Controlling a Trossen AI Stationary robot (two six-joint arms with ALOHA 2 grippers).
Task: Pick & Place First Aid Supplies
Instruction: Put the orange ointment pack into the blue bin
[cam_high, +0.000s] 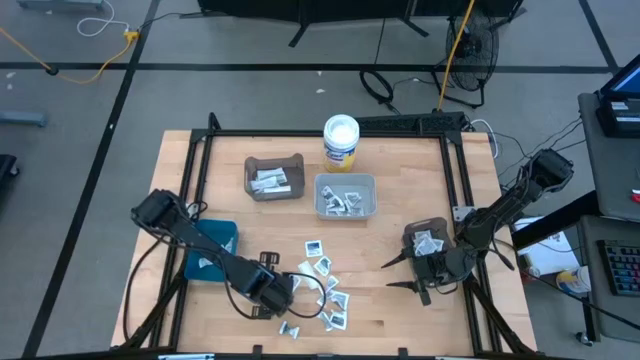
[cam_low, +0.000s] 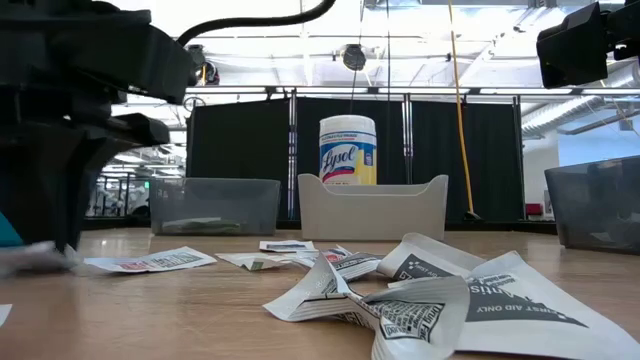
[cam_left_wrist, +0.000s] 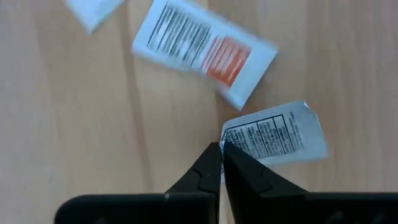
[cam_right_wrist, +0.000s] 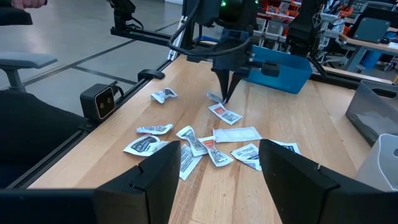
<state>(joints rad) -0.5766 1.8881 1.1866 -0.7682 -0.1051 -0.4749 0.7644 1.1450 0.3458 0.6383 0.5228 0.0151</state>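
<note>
Several small white and silvery first aid packets (cam_high: 322, 275) lie scattered on the wooden table's near middle. My left gripper (cam_left_wrist: 222, 147) points down over them, shut on a silvery packet with black print (cam_left_wrist: 277, 134). A white packet with a red patch (cam_left_wrist: 205, 53) lies flat just beyond it. The right wrist view shows the left gripper (cam_right_wrist: 225, 98) at the far side of the scatter. My right gripper (cam_right_wrist: 217, 163) hangs open above the table's right near part (cam_high: 396, 273), with nothing between its fingers. My left gripper pinches the silvery packet by one short edge, near a corner (cam_left_wrist: 230, 134), between its two fingertips. The fingers come from above, pointing down. The rest of the packet sticks out sideways from the tips (cam_right_wrist: 215, 96). Whether it still touches the table I cannot tell.
A blue bin (cam_high: 210, 250) stands by the left arm and a dark bin (cam_high: 425, 240) with a few packets by the right arm. At the back are a brown bin (cam_high: 273, 177), a grey bin (cam_high: 345, 196) holding packets and a white round tub (cam_high: 341, 140).
</note>
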